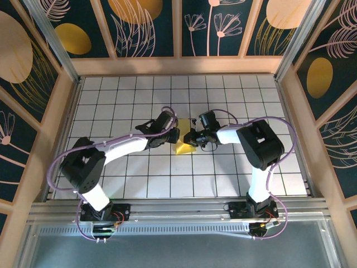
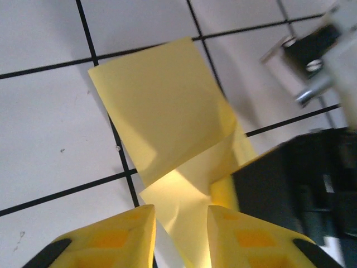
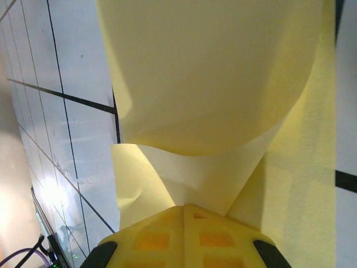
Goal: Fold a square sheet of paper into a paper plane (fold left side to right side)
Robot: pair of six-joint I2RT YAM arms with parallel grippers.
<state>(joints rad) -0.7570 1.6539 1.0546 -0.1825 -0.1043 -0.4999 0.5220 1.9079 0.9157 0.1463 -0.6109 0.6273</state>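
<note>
On the white gridded bench (image 1: 139,184), the square sheet of paper (image 2: 162,111) lies partly folded near the middle, a little toward the far edge. My right end effector (image 3: 184,209) is clenched on the sheet by a lifted, curling flap; my left end effector (image 2: 181,215) stands parted, the sheet's edge showing in its gap. With only the right pinning the sheet, I judge the left's pull could drag it whole or set the crease crooked.
</note>
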